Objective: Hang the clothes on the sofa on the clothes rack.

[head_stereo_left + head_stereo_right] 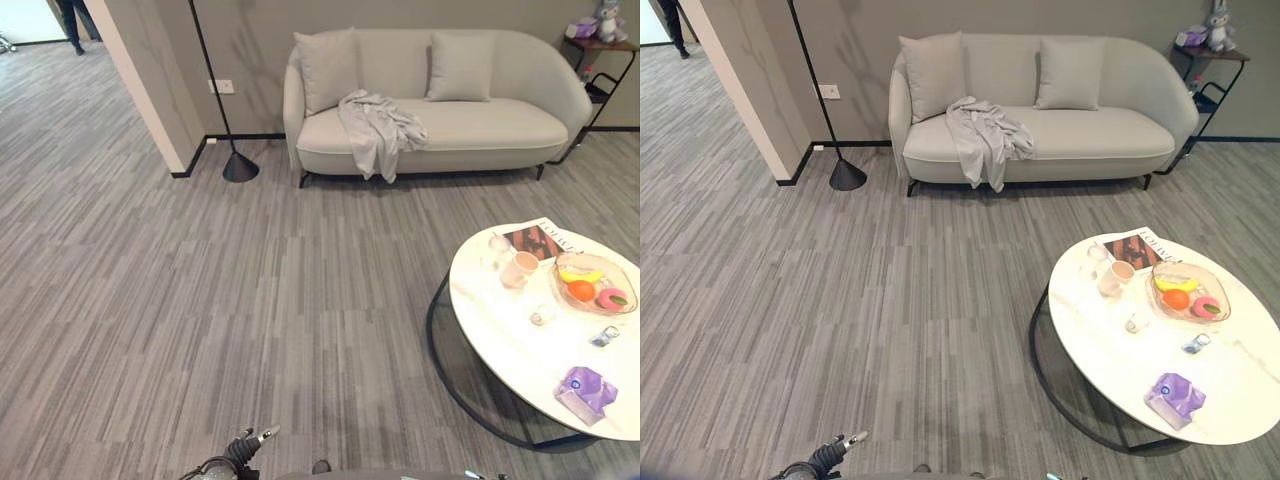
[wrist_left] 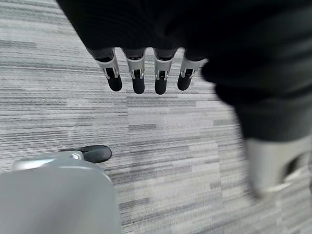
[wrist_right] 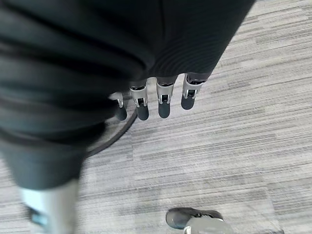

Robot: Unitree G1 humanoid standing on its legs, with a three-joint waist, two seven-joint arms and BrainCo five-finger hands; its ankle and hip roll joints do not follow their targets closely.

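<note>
A: Clothes [image 1: 377, 128]: a pale grey garment draped over the far sofa's [image 1: 500, 125] seat edge; soft, light, floppy.
B: Take a bunched fold; left robot hand [image 2: 136, 73] and right robot hand [image 3: 161, 100] hang spread, empty.

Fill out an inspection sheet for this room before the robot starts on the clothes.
Surface: grey striped floor, bare between robot and sofa.
Job's things: grey garment draped over the sofa seat's front edge, left of middle; clothes rack: nothing seen.
Clutter: round white table with magazine, cup, fruit bowl, purple pack.
Hands: left hand and right hand both open, empty, over the floor.
Cables: nothing seen.
Surroundings: two cushions, floor lamp, side shelf with a toy, a person's legs far left.
</note>
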